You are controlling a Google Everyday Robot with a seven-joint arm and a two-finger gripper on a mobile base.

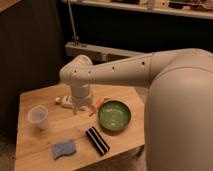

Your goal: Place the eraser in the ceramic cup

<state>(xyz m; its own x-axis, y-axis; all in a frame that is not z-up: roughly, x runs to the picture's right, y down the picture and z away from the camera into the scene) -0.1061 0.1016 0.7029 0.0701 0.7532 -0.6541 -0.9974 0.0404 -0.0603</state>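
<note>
The eraser (97,140), a long black block with pale stripes, lies on the wooden table (35,95) near its front edge, just in front of the green bowl. The ceramic cup (39,117), whitish and tapered, stands upright at the table's left side. My gripper (83,109) points down over the middle of the table's back half, between cup and bowl. It is open, with nothing between its fingers. It stands well behind the eraser and to the right of the cup, touching neither.
A green bowl (114,115) sits to the right of the gripper. A blue wavy-edged sponge (64,149) lies at the front, left of the eraser. A white tube (62,101) and an orange item (100,102) lie by the gripper. My arm (125,70) reaches in from the right.
</note>
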